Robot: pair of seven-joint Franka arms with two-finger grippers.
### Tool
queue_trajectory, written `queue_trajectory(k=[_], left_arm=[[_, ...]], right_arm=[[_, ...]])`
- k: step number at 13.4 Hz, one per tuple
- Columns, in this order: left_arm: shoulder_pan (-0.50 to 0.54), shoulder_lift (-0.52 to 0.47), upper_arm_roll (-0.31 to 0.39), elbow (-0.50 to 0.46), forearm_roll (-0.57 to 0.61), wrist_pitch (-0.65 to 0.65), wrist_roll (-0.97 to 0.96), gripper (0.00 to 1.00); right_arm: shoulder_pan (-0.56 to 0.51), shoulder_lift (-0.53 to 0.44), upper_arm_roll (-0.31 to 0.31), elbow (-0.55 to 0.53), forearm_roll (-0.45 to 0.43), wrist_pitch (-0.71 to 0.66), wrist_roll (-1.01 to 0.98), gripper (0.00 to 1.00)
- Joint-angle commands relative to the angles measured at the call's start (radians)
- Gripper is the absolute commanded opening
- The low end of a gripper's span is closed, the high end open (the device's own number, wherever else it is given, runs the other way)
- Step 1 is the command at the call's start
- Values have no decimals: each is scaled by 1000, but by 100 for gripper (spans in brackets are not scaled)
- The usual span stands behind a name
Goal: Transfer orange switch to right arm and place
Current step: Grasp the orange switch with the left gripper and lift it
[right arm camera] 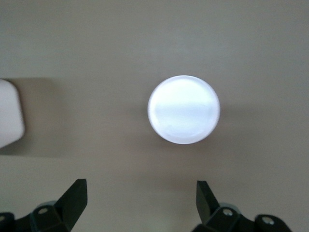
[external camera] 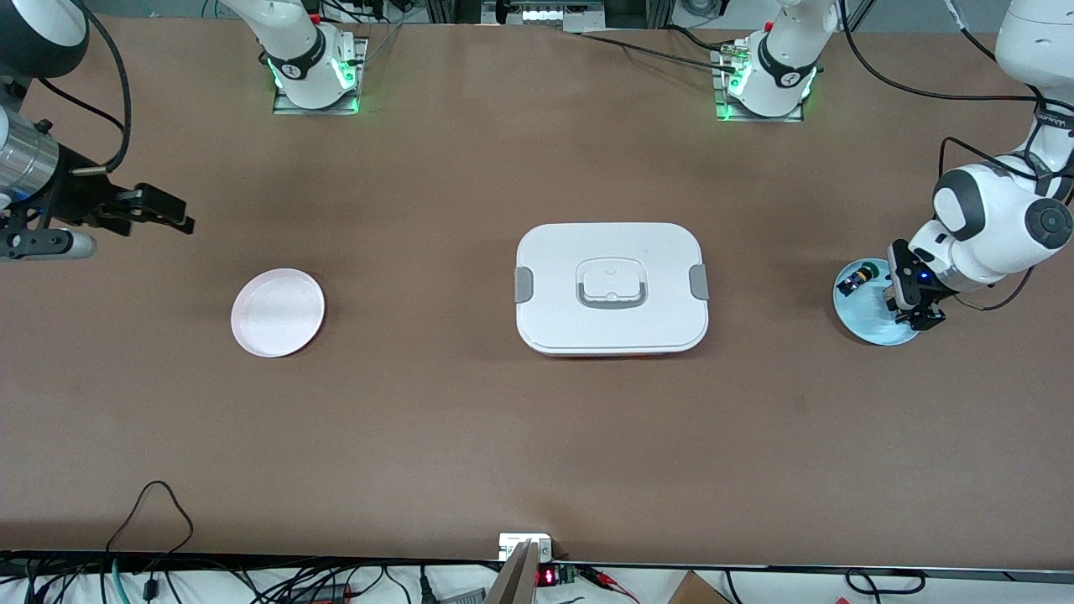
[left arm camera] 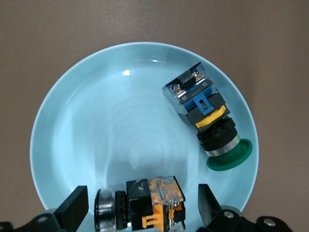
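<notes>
The orange switch lies on its side on the blue plate, directly between the open jaws of the left gripper, long axis spanning the gap. The right gripper, jaws apart, moves above the table near the pink plate.

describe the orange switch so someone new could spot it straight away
Find the light blue plate at the left arm's end of the table, under the left gripper. Two small switches lie on it. The orange switch sits between the open fingers, with orange parts and a silver ring; the other switch has a wide green cap.
</notes>
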Motion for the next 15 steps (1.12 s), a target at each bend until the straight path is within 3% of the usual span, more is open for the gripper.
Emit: queue_trajectory(k=[1,4,5,8,11,12,15], left_arm=[[14,11,-7,1,9,18,24,100],[17,17,-7,3,5,32,24,100],[17,22,-7,5,3,33,24,94],[17,25,-7,8,5,33,42,58],[16,19,-7,9,0,32,49,15],[16,14,-9,11,-3,30,45,6],[6,-7,-29,29,-32,-9,38,0]], right_arm=[[-4,50,-4,26,133,1,-8,100],[-1,86,-3,18,270,-13,-57,100],[-1,104,-3,20,346,-16,-80,100],[-1,161,-3,20,462,-43,-209,100],[-7,227,-4,4,756,-68,-369,100],[-4,244,-4,3,839,-68,-369,100],[22,268,-4,-14,1060,-62,-358,100]])
